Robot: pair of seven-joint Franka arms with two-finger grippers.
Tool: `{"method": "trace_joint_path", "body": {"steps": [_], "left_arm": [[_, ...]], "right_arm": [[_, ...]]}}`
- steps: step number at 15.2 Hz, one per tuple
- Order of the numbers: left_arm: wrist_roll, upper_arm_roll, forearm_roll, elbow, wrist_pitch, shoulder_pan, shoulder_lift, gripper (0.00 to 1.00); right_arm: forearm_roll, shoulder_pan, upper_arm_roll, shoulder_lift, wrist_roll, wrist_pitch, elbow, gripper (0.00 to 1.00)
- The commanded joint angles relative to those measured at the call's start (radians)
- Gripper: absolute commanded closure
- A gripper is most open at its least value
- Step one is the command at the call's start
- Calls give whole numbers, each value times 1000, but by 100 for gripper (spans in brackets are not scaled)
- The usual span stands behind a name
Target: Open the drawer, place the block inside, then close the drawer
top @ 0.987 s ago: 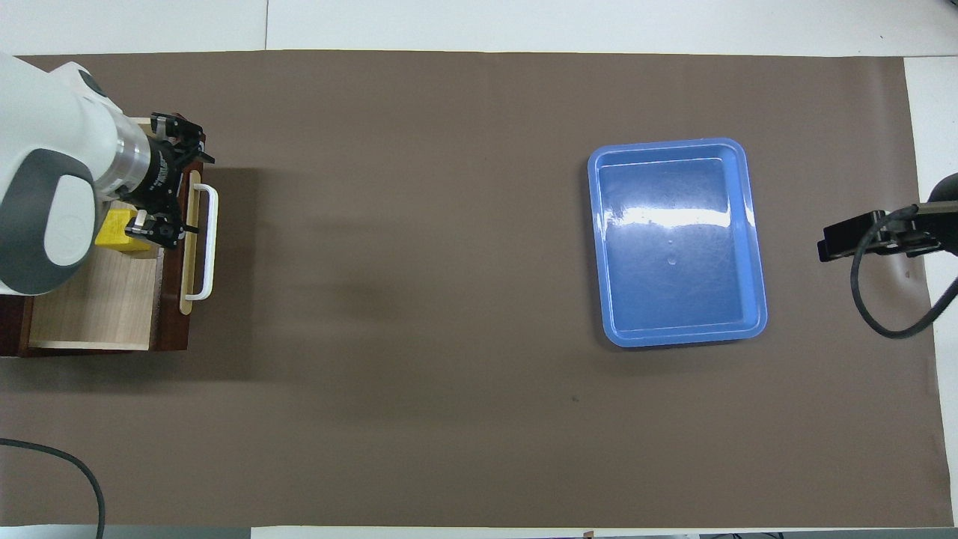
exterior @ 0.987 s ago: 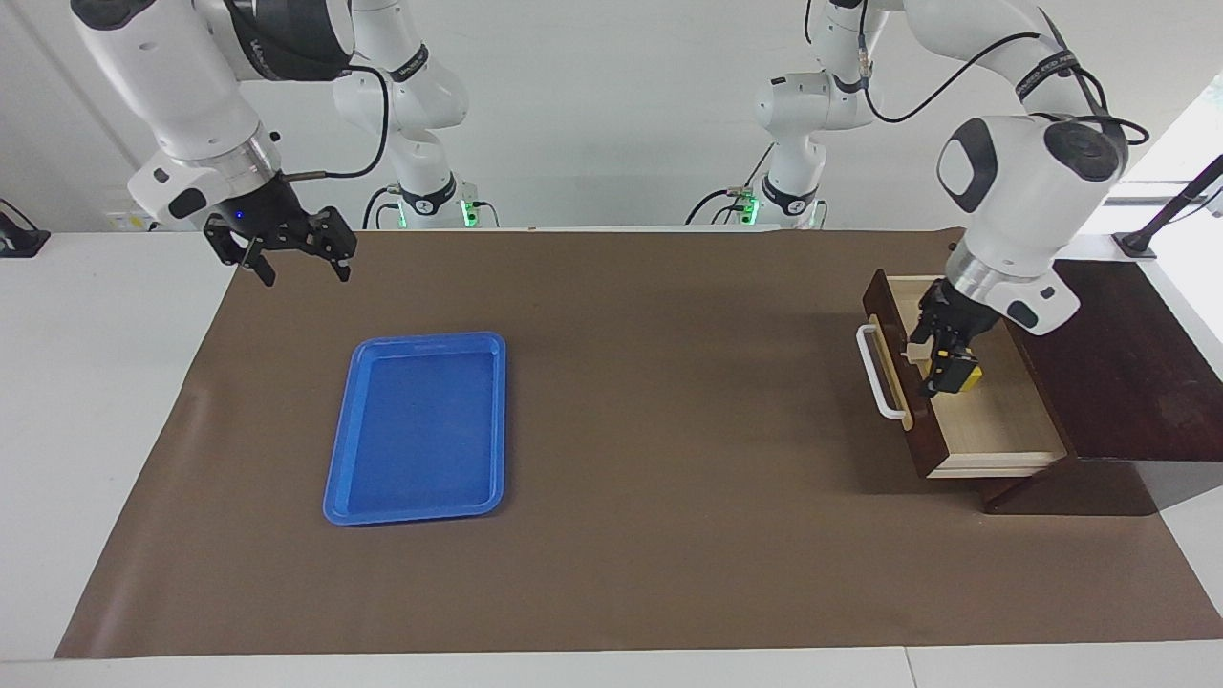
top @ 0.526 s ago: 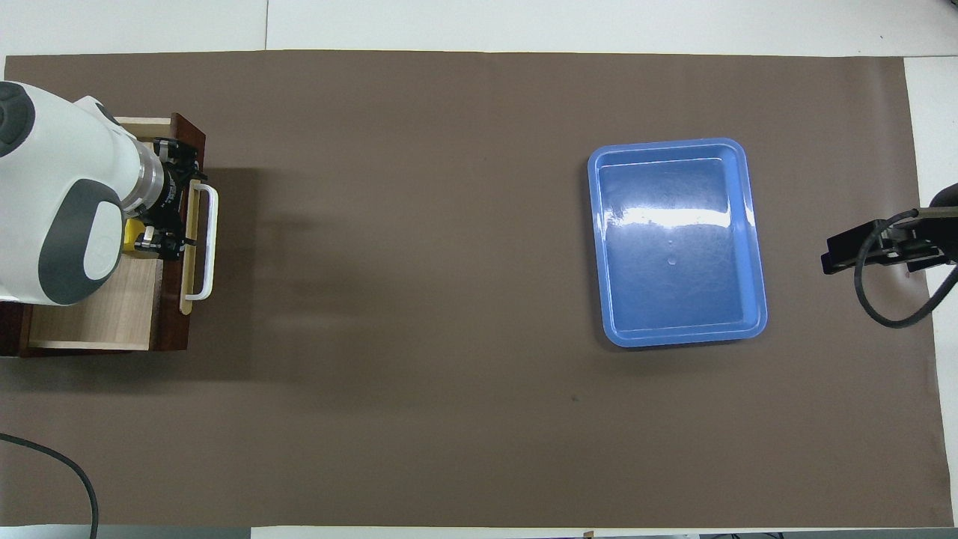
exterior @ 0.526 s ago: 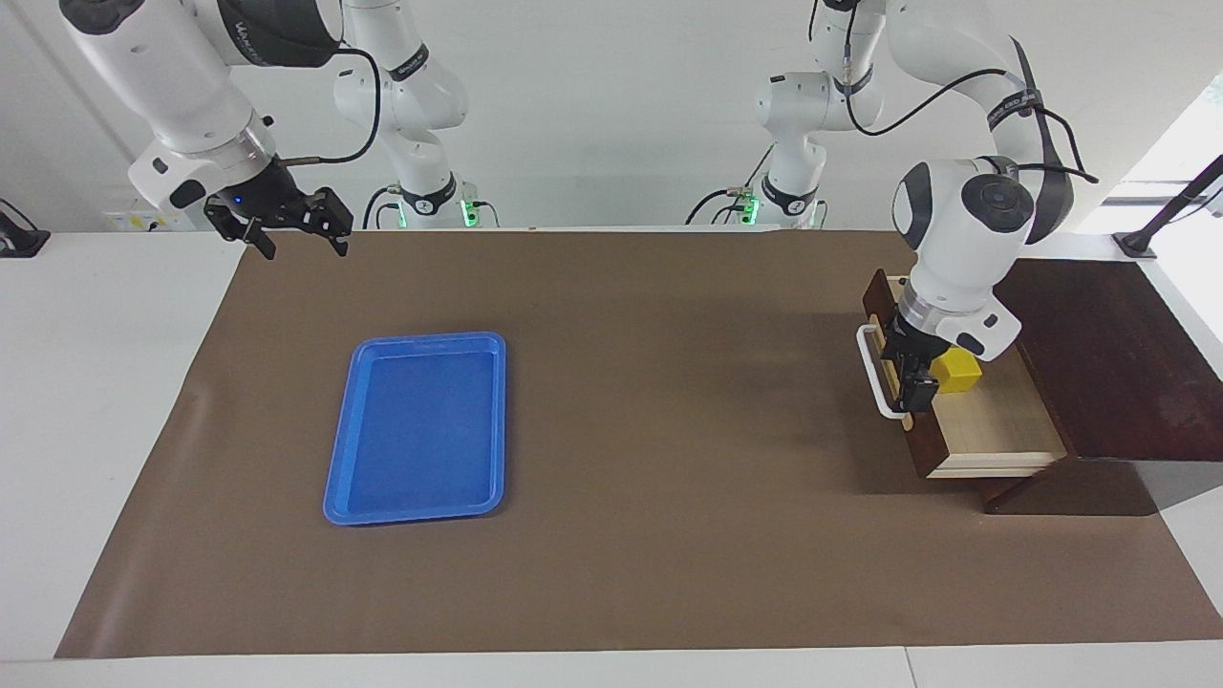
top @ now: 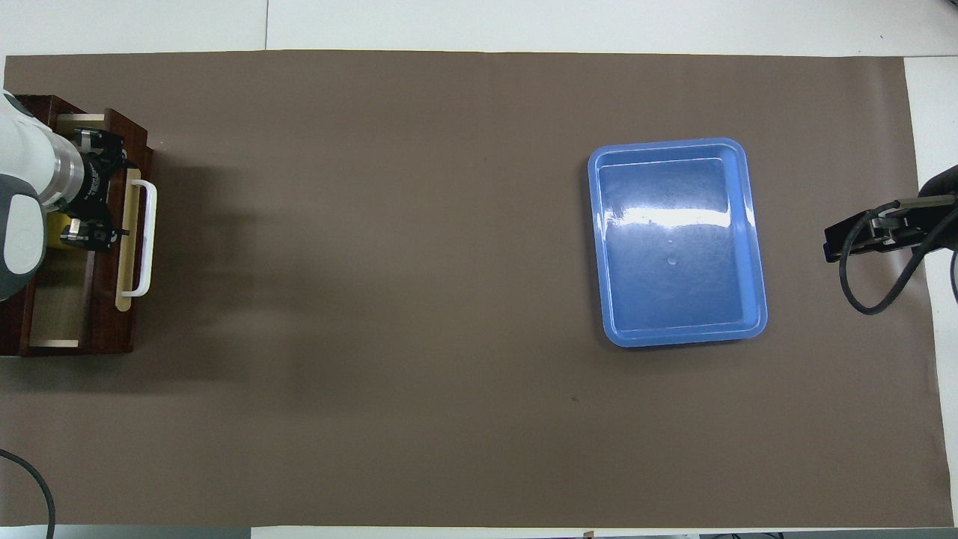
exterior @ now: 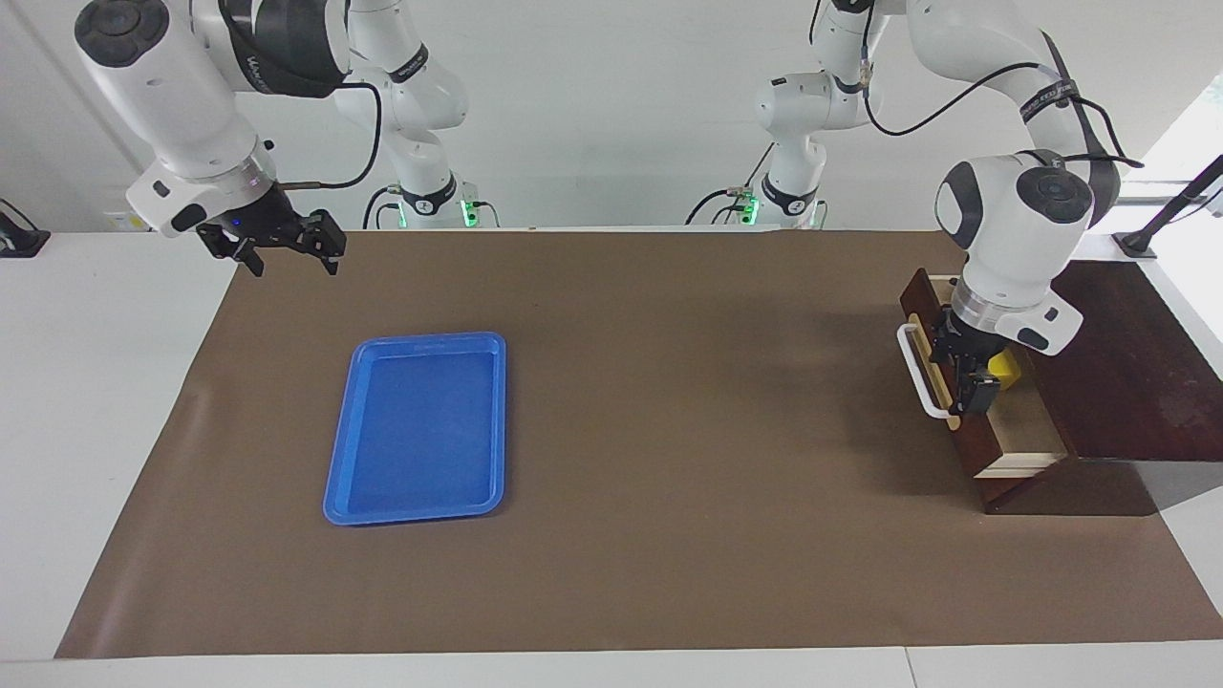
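Observation:
The dark reddish-brown drawer [exterior: 970, 444] is partly open at the left arm's end of the table, with its white bar handle [exterior: 919, 382] on a tan strip. The yellow block [exterior: 1003, 365] lies inside on the pale wood floor, half hidden by my left wrist. My left gripper [exterior: 963, 380] is open and sits at the drawer's front panel, beside the block. From overhead the drawer [top: 112, 322], the handle [top: 146, 239], the block [top: 57, 226] and the left gripper [top: 88, 191] show too. My right gripper [exterior: 282, 250] is open and empty.
A blue plastic tray [exterior: 416, 430] lies empty on the brown mat toward the right arm's end; it also shows overhead [top: 677, 239]. The drawer's wooden box [exterior: 1118, 363] stands at the mat's edge. My right gripper [top: 861, 239] waits over the mat's edge at its own end.
My left gripper let go of the block in the drawer, moved to the front panel, and the drawer has slid part of the way into the box. The right gripper drifted slightly.

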Motion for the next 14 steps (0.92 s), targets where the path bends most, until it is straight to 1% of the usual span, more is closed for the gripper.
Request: {"method": "trace_joint_path", "body": {"steps": [1,5,6,9,10,11,12,14], "left_arm": [[107,-5,23,-24,43,64,-11,0],[156,-4,23,-20,48,74,-10,0],[168,-4,25,-8,30,73,-7,0],[309,-11,23,9,-7,48,-13,0],[329,-13,23,16,-22,33,-22,0],[363,-17,22,22,-68,19,-34,0],[439,-30,14,31,-116,6,-45,0],[564,-33,-27,45,-194,-19,-97,0]], "right_arm": [[-6,-27,20,0,-33,-35,36,0],[-3,-27,19,-2,-31,-39,36,0],[12,-27,19,-2,-31,-38,36,0],[15,-25,17,-2,-30,-38,36,0],[15,-24,16,-3,-30,-38,36,0],[12,-24,17,-5,-28,-38,36,0],[14,-24,17,-5,-28,-38,36,0],[12,-24,16,-5,-28,-38,36,0]]}}
